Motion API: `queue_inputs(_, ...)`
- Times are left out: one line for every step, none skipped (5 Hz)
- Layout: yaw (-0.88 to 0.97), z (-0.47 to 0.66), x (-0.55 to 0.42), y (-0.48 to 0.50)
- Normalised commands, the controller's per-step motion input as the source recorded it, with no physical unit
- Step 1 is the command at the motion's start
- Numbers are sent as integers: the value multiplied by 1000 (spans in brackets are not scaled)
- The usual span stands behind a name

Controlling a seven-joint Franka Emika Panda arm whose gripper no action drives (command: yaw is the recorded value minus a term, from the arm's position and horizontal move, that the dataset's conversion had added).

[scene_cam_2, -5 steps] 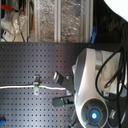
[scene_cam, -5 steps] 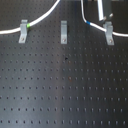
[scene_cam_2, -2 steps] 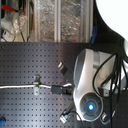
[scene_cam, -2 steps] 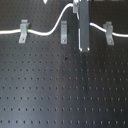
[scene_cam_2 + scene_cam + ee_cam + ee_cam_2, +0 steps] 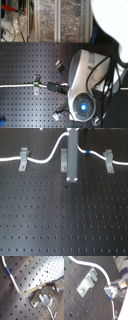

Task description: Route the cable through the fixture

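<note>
Grip first: pinching the cable (image 5: pixel 101 273) between the pads of the gripper (image 5: pixel 111 289), jaws drawn nearly together with only the cord between them, as showing in both wrist views. Hanging just beside the fixture (image 5: pixel 87 282), not yet over its slot; reading the cord in the second wrist view as arching past the slotted top rather than sitting in it. Judging the step in hand as bringing the held stretch above that slot and lowering it in. Wanting, for a clean job, to be lining the cord up along the slot's run before dropping, holding it taut enough to be sinking between the two walls instead of riding up on one, and going down gently so as not to be knocking the clip or dragging the loop sideways. Looking further out in the first exterior view: finding the fixture in the middle, the white cord looping high behind the finger, the blue band (image 5: pixel 86 151) on the falling side, then running on to a forked clip (image 5: pixel 108 160) at the first exterior view's right and meeting the other forked clip (image 5: pixel 22 159) at the first exterior view's left. Reaching straight down, finger upright in front of the fixture, tip well above the perforated board (image 5: pixel 60 223); seeing the arm's bulky wrist (image 5: pixel 82 85) from above in the second exterior view, hiding the grip.
</note>
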Motion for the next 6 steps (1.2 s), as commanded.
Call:
queue_inputs(191, 87, 10, 301)
queue_inputs(780, 88, 54, 223)
queue_inputs(846, 65, 27, 170)
queue_inputs(951, 70, 16, 63)
queue_inputs(974, 49, -41, 45)
queue_inputs(480, 77, -399, 268)
